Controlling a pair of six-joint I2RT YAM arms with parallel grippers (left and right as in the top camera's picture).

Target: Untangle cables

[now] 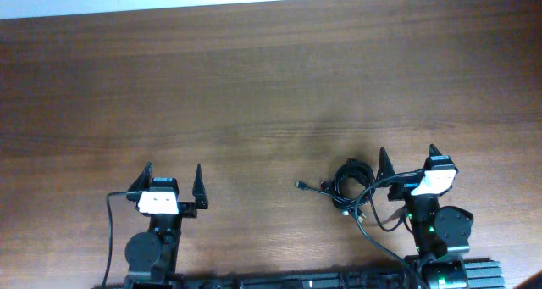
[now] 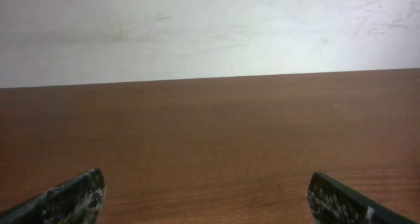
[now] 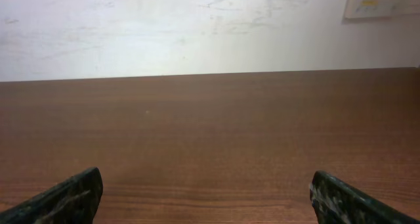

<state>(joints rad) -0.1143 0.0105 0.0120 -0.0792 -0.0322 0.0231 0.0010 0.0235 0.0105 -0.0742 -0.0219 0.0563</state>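
The cables lie as one knotted black bundle on the wooden table, just left of my right gripper, with a small plug end sticking out to the left. My right gripper is open and empty, close beside the bundle. My left gripper is open and empty, far to the left of the cables. Neither wrist view shows the cables; each shows only its own spread fingertips, left and right, over bare wood.
The brown wooden table stretches away toward a white wall. A thicker black wire runs from the right arm near the bundle. The arm bases stand at the near edge.
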